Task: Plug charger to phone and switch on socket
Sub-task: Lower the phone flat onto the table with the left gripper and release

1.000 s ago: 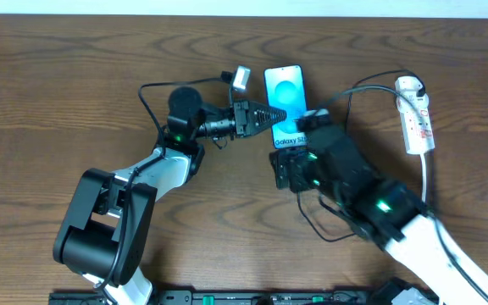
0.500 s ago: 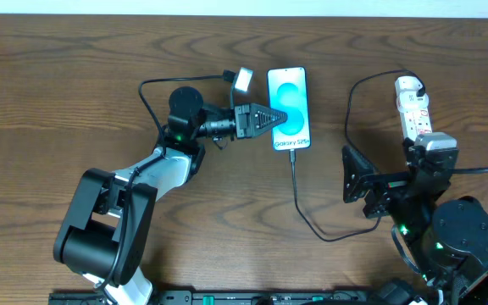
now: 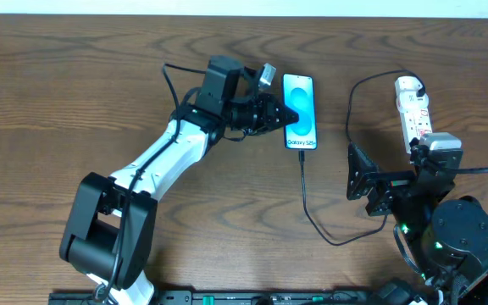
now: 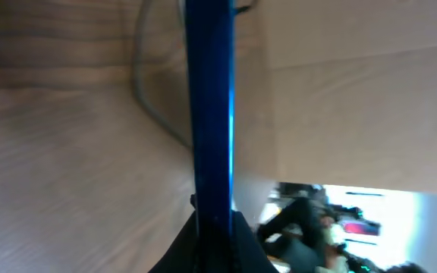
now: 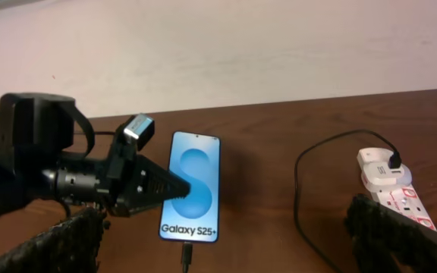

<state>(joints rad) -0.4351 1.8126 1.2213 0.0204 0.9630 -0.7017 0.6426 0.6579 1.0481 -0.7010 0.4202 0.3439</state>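
Roughly: phone [image 3: 300, 112] long axis near-far, plug end w/ charger [image 3: 302, 182] toward robot.

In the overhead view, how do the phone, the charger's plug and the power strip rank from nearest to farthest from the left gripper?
1. Phone, held between the left gripper's fingertips.
2. Charger's plug, at the phone's lower end.
3. Power strip, far right.

The left gripper holds a phone above the brown wooden table [image 3: 58, 85] at upper centre, and a white power strip [image 3: 414, 114] lies at upper right. A thin black cable [image 3: 312, 220] loops across the wood between them.
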